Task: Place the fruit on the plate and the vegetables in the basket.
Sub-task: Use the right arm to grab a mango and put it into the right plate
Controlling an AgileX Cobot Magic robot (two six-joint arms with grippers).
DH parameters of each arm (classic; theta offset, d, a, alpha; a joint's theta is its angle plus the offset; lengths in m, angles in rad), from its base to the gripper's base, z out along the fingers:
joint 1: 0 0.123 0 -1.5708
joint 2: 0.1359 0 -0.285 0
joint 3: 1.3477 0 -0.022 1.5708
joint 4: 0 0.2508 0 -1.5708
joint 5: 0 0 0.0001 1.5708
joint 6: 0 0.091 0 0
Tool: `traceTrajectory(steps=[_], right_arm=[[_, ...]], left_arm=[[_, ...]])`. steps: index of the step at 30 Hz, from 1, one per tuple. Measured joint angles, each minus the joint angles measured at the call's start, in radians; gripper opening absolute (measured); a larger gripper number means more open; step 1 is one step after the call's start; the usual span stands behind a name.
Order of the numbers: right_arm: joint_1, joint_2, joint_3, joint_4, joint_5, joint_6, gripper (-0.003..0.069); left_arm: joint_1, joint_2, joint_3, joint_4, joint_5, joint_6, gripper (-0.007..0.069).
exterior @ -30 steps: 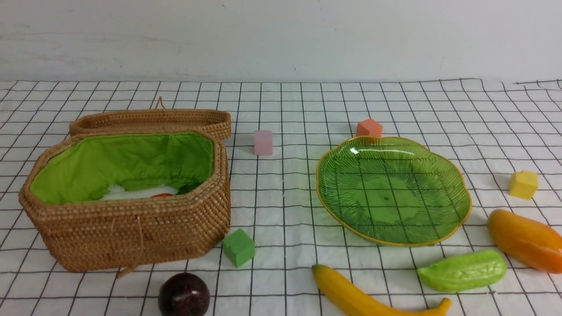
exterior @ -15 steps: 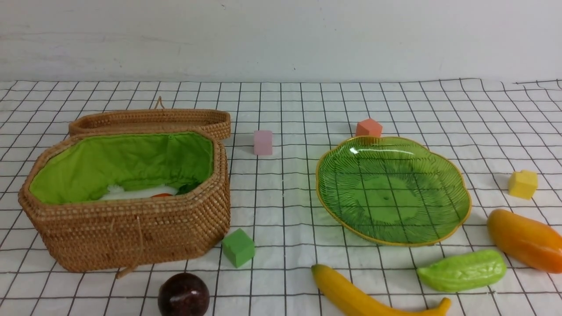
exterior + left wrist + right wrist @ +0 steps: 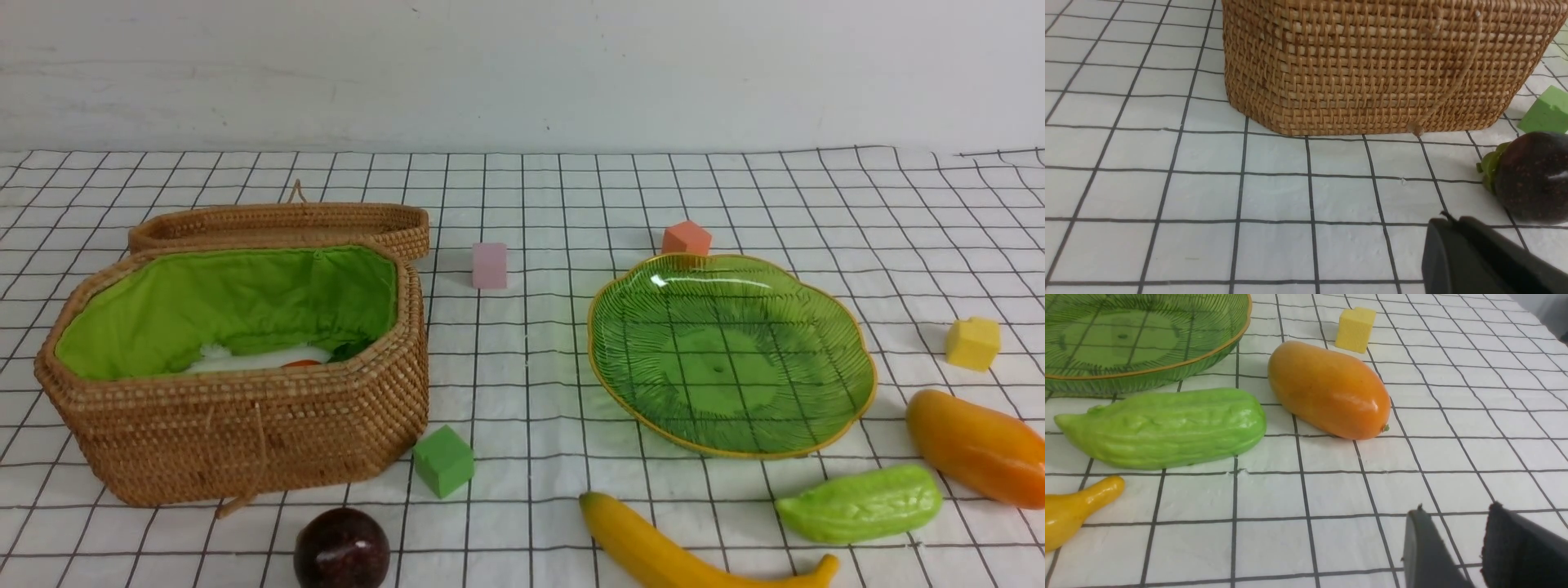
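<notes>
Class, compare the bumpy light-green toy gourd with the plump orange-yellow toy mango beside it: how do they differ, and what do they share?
The gourd is light green, the mango orange-yellow. The gourd's skin is bumpy, the mango's smooth and glossy. The gourd tapers to a point, the mango ends rounded. Both lie on the checked cloth, outside the green glass plate.

No readable text, labels, brands, numbers – none on any object.

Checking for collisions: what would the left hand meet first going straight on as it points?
Probably the maroon fruit, lying just ahead of the left hand; depth is unclear.
</notes>
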Motion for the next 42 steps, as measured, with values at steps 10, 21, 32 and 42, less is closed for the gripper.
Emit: traceTrajectory(steps=[10, 21, 32, 42], right_arm=[[0.000, 0.000, 0.018, -0.020, -0.554, 0.119, 0.0243], [-0.002, -0.003, -0.059, -0.042, -1.152, 0.598, 0.0243], [-0.002, 0.260, -0.805, -0.047, -0.281, 0.833, 0.0243], [0.009, 0.713, -1.028, -0.089, 0.274, 0.333, 0.0243]], left_arm=[[0.000, 0.000, 0.000, 0.002, 0.000, 0.000, 0.0013], [0.000, 0.000, 0.001, 0.003, 0.000, 0.000, 0.0026], [0.000, 0.000, 0.002, 0.003, 0.000, 0.000, 0.0031], [0.000, 0.000, 0.002, 0.003, 0.000, 0.000, 0.0039]])
